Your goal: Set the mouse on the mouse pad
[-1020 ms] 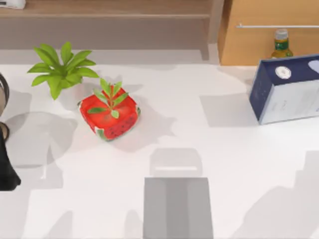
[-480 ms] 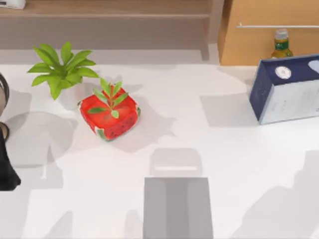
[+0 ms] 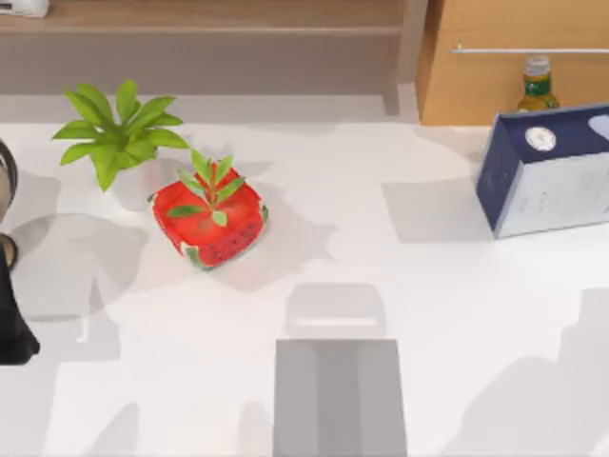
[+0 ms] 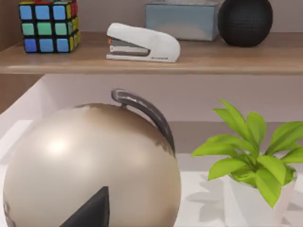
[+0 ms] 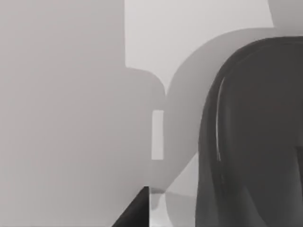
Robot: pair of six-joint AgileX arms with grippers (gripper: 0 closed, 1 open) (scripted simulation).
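- Top view: a flat plain mid-grey rectangular mouse pad [image 3: 340,398] lies on the white worktop [image 3: 428,286] at the middle of the near edge.
- Beyond the pad and to the left stands a red strawberry-like pot with a small green sprig [image 3: 207,221]. Just past it, farther left, is a leafy green plant in a white pot [image 3: 114,135].
- A navy-and-white box [image 3: 547,171] stands at the right side of the worktop, well apart from the pad. Behind it is a bottle with a green neck [image 3: 538,84], in front of a wooden cabinet [image 3: 514,38].
- The dark left arm [image 3: 14,328] sits at the left edge of the worktop.
- Left wrist view: a dark wedge of the left hand [image 4: 92,213] juts in front of a pale bronze globe with a dark curved bracket [image 4: 90,165]. I cannot tell whether this hand is released or clenched.
- Above the globe, a wooden shelf [image 4: 189,64] carries a multicoloured puzzle cube [image 4: 47,26], a white stapler [image 4: 142,43], a grey-blue box [image 4: 182,20] and a black ball [image 4: 245,21].
- Right wrist view: a dark wedge of the right hand [image 5: 137,213] hangs over the worktop, which is crossed by grey shadows. Whether it is released or clenched cannot be told.
- Beside it looms a large dark grey rounded body [image 5: 251,142]. I cannot tell whether this is the mouse.
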